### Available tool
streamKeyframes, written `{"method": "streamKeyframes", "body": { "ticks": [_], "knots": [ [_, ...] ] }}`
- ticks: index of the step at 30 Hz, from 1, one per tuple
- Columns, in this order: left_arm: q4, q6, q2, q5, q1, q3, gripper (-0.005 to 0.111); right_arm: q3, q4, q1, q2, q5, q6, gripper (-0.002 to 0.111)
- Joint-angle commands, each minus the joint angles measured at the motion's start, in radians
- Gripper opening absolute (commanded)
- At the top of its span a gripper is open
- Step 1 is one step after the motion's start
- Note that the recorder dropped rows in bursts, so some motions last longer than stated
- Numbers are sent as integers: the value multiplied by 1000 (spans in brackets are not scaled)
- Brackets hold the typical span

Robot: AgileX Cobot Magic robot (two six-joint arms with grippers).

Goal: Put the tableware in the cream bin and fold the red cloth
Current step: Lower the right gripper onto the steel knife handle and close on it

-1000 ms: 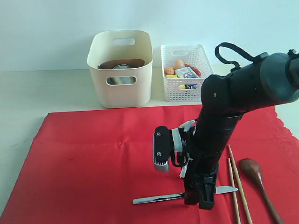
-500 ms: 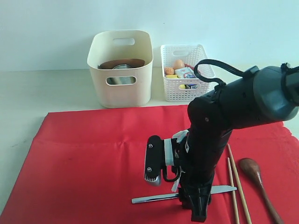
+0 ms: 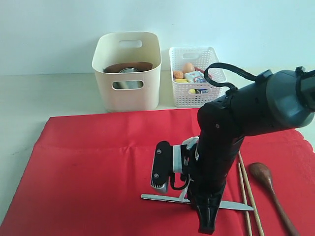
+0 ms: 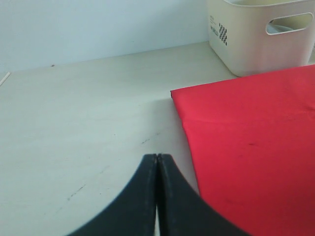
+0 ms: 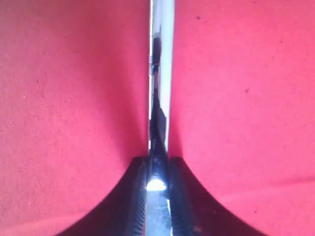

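Note:
The metal knife (image 3: 158, 198) lies flat on the red cloth (image 3: 88, 167), and my right gripper (image 3: 206, 222) comes straight down on its middle. In the right wrist view the gripper (image 5: 157, 162) is shut on the knife (image 5: 161, 59), with the steel strip running between the two fingers. Wooden chopsticks (image 3: 247, 194) and a dark wooden spoon (image 3: 268, 182) lie on the cloth just to the right. The cream bin (image 3: 127, 98) stands behind the cloth with a brown plate (image 3: 129, 66) and steel cup (image 3: 129, 71) inside. My left gripper (image 4: 157, 156) is shut and empty over bare table beside the cloth's corner (image 4: 256, 147).
A white lattice basket (image 3: 194, 86) with an egg and other food stands right of the cream bin (image 4: 256, 44). The pale table (image 3: 44, 98) shows to the left of and behind the cloth. The cloth's scalloped edge runs along the right side.
My right gripper dropped lower and closed on the knife. The knife swung on the cloth, its left end now farther back and its right end nearer. The left gripper stayed shut.

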Motion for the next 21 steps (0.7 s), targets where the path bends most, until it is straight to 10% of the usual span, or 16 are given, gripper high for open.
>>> {"method": "streamKeyframes", "body": {
  "ticks": [1, 21],
  "knots": [
    [-5, 4, -7, -1, -7, 2, 0, -39, -10, 1, 7, 128, 8, 0],
    [-5, 4, -7, -1, -7, 2, 0, -89, -16, -1, -323, 140, 112, 0]
  ]
}}
